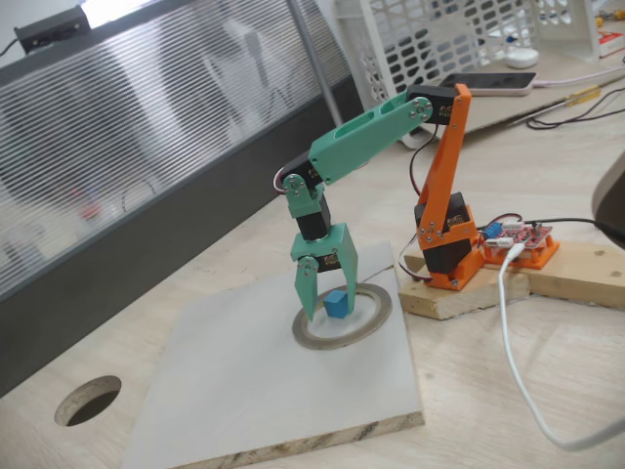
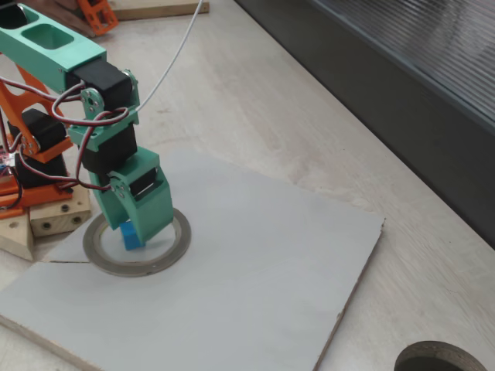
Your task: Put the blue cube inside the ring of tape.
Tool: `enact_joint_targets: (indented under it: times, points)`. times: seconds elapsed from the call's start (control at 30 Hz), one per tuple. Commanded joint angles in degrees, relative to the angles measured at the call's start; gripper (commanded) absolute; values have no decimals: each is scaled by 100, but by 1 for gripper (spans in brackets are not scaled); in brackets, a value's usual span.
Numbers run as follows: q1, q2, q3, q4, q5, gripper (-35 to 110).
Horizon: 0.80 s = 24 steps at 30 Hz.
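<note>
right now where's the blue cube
In both fixed views the blue cube sits between the fingers of the gripper, over the opening of the ring of tape on the white board.

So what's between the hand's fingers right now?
The blue cube, sitting between the hand's fingers inside the tape ring, seen in both fixed views.

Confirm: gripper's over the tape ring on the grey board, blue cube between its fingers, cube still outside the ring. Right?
Not quite. The blue cube is inside the ring of tape, not outside it; both fixed views show it within the opening. The rest holds: the gripper is over the ring on the grey board, fingers either side of the cube.
</note>
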<state>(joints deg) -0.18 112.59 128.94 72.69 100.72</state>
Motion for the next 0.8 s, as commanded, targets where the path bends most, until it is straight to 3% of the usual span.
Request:
enact_joint_targets:
  times: [0.0, 0.77]
  points:
    - [-53, 97, 70, 53, 35, 44]
    - [-62, 176, 0, 26, -18, 44]
